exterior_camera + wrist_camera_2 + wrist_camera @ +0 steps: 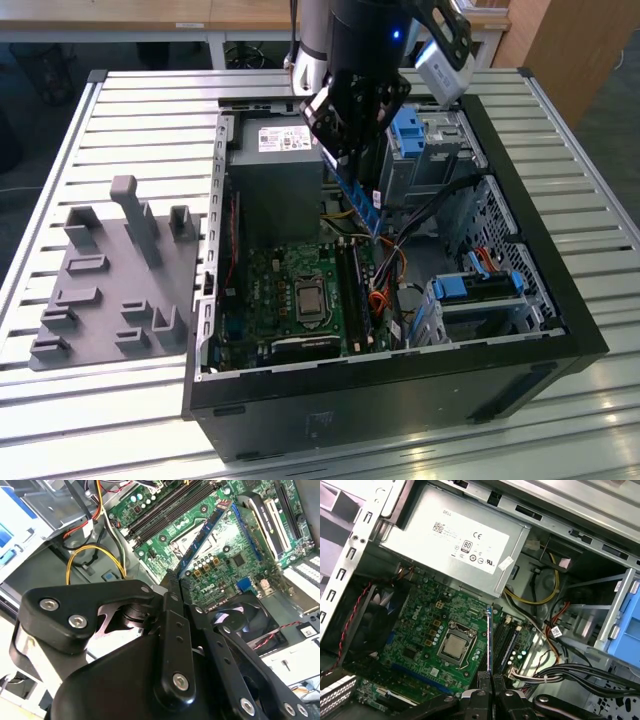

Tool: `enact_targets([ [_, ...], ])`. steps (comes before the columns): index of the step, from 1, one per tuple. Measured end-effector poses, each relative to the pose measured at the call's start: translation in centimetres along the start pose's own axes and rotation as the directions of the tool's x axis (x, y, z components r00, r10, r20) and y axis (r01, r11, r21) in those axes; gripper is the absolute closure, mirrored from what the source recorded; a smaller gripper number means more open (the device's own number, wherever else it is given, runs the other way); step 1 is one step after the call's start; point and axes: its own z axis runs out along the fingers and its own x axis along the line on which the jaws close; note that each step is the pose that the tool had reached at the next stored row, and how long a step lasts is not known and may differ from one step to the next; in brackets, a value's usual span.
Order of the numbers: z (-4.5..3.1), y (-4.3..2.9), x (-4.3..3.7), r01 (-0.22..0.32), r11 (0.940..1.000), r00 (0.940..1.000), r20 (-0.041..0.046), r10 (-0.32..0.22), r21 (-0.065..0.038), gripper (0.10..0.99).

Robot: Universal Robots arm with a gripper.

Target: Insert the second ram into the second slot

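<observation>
1. My black two-finger gripper [352,160] is clamped on the second ram [366,205], a thin, flat blue circuit-board stick. The stick is pinched by its upper part, with its free end pointing down into the open black computer case [400,400].
2. I take the row of long black memory slots [352,290] on the green board as my landmark. The stick hangs above the slots' far end, clear of them and slanted rather than level in the exterior view.
3. Progress, as I judge it: the stick is picked up and brought over the slots, but it is not seated. Levelling, lining up and pressing home are left. I cannot tell whether a neighbouring slot already holds a stick.
4. In the first wrist view the stick's edge runs roughly parallel to the slots, so its heading looks close.
5. Room around the slots:
   - The grey metal power supply box [275,170] stands just past their far end.
   - The silver square processor [452,646] lies low on one side of them.
   - Yellow and black cable loops [540,600] crowd the other side, which is the tighter one.
</observation>
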Motion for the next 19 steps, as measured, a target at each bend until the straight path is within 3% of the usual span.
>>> enact_targets([
  [14,0.05,0.00,0.00,-0.048,0.9988,0.9988,0.0086,0.048,0.005,0.957],
  [19,0.07,0.00,0.00,-0.095,0.9954,0.9954,0.0114,0.095,0.009,0.957],
])
